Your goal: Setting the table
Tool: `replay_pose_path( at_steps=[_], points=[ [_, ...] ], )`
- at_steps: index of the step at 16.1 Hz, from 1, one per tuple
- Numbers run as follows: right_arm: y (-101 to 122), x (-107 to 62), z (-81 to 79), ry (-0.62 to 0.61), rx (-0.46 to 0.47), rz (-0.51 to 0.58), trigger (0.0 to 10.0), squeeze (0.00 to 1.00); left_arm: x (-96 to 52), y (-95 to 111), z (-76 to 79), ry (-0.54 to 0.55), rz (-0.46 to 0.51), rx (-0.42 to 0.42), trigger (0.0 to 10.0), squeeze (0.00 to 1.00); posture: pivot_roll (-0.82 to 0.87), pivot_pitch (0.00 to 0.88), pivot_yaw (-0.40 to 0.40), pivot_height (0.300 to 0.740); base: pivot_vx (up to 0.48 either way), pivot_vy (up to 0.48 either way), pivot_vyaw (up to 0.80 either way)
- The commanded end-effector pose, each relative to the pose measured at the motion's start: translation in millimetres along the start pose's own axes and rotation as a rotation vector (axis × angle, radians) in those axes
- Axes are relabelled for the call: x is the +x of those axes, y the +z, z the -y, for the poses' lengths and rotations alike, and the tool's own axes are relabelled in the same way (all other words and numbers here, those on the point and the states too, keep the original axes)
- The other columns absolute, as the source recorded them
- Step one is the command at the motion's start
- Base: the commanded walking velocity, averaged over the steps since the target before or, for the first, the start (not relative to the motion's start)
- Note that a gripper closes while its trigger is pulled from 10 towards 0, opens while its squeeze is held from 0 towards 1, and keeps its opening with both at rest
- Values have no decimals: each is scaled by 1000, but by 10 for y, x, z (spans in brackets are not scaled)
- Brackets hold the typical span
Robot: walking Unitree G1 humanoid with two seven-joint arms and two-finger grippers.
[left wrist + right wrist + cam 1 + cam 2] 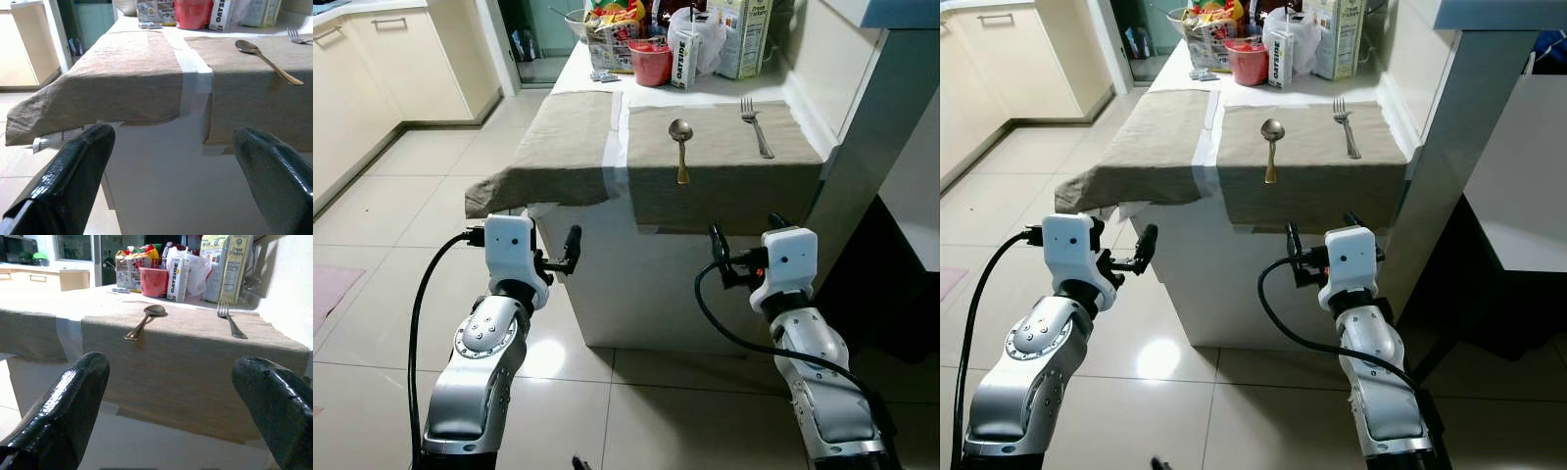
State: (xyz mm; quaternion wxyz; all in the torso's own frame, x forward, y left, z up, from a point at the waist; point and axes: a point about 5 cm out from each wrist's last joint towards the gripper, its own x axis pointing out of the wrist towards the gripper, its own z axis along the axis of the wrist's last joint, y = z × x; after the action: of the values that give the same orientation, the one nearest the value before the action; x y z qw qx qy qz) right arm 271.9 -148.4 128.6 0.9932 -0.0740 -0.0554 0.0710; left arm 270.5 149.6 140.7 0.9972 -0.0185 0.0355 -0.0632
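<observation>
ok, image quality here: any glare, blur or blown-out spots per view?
Left eye view: sharp, lamp glare on the floor tile under the table. Left wrist view: the fingers are soft, the spoon crisp. Right wrist view: overexposed at the left placemat, fork clear.
</observation>
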Motion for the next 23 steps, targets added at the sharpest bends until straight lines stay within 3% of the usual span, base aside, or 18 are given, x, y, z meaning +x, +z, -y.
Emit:
replay_pose_path(
  at_steps=[1,7,11,15,23],
  points=[
    [49,51,-37,14,-3,13,10000,0,30,33,-18,14,5,13,10000,0,-178,0,104,740,0,-469,0],
    [37,34,-42,15,-9,12,10000,0,69,45,11,7,16,27,10000,0,-184,0,107,740,41,-454,0],
    [44,40,-36,18,-17,15,10000,0,112,93,20,-4,26,20,10000,0,-189,0,108,740,0,0,0],
    [154,100,-52,6,-23,71,10000,0,153,219,105,-33,76,38,10000,0,-188,0,114,740,480,0,0],
    [135,126,-46,-6,-25,73,10000,0,166,407,206,-90,157,82,10000,0,-184,0,122,740,480,0,0]
  ],
)
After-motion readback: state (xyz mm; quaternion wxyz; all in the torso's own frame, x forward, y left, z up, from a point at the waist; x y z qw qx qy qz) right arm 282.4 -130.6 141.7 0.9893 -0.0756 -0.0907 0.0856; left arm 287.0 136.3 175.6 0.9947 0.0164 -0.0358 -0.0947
